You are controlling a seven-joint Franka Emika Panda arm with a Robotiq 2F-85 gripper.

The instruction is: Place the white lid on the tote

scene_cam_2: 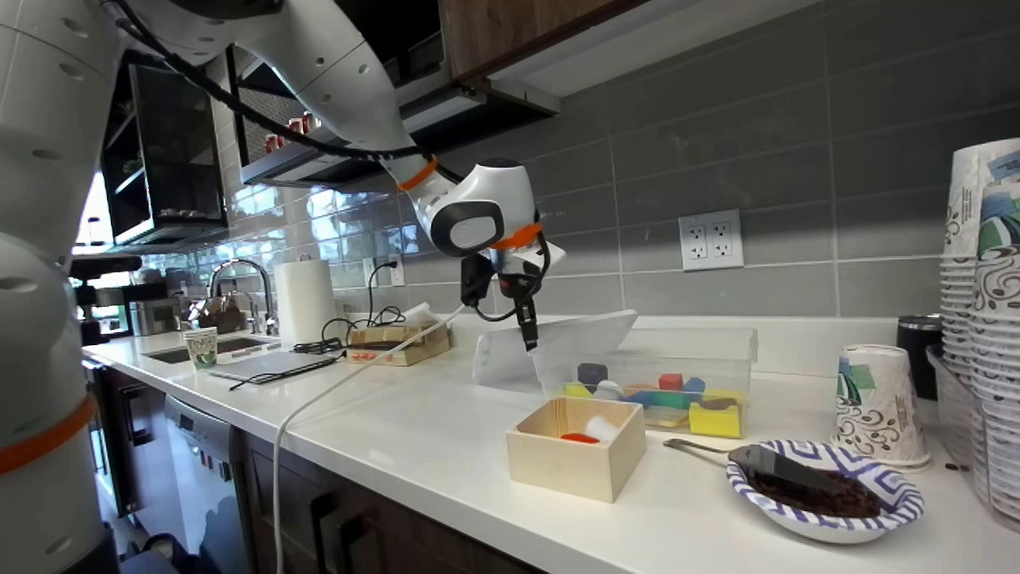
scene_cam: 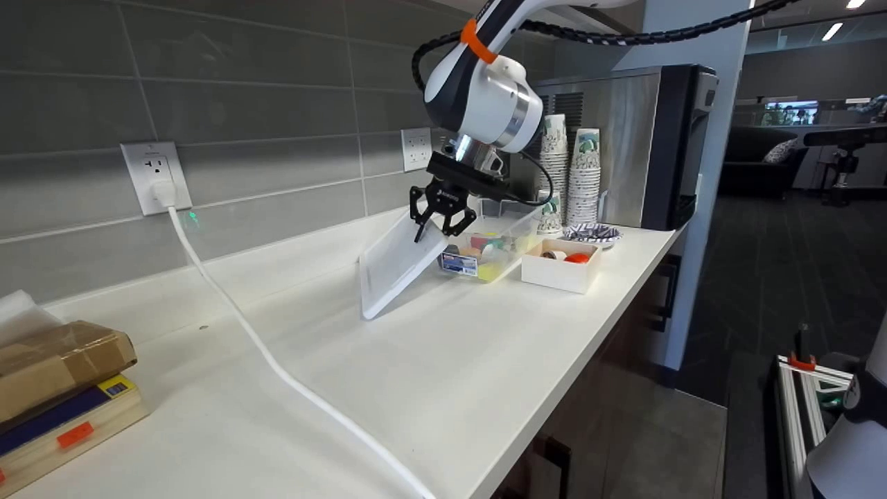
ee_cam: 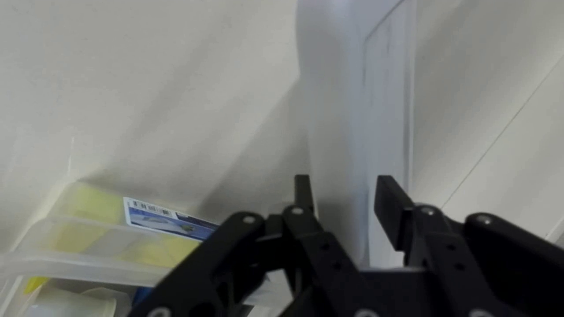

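Note:
The white lid (scene_cam: 396, 270) stands tilted, its low edge on the counter and its high edge toward the clear tote (scene_cam: 521, 232). In an exterior view the lid (scene_cam_2: 586, 341) rises behind the near end of the tote (scene_cam_2: 721, 363); whether they touch is unclear. Colourful blocks show through the tote's walls. My gripper (scene_cam: 436, 234) is at the lid's upper edge, with a finger on either side. In the wrist view the gripper (ee_cam: 346, 181) has its fingers apart, with the lid (ee_cam: 337, 114) between them. The tote's corner (ee_cam: 88, 264) shows at lower left.
A small wooden box (scene_cam_2: 578, 458) stands in front of the tote. A patterned bowl with a spatula (scene_cam_2: 825, 486) and stacked paper cups (scene_cam_2: 988, 319) are beyond it. A white cable (scene_cam: 291, 374) crosses the counter. The tiled wall (scene_cam: 263, 132) rises behind the lid.

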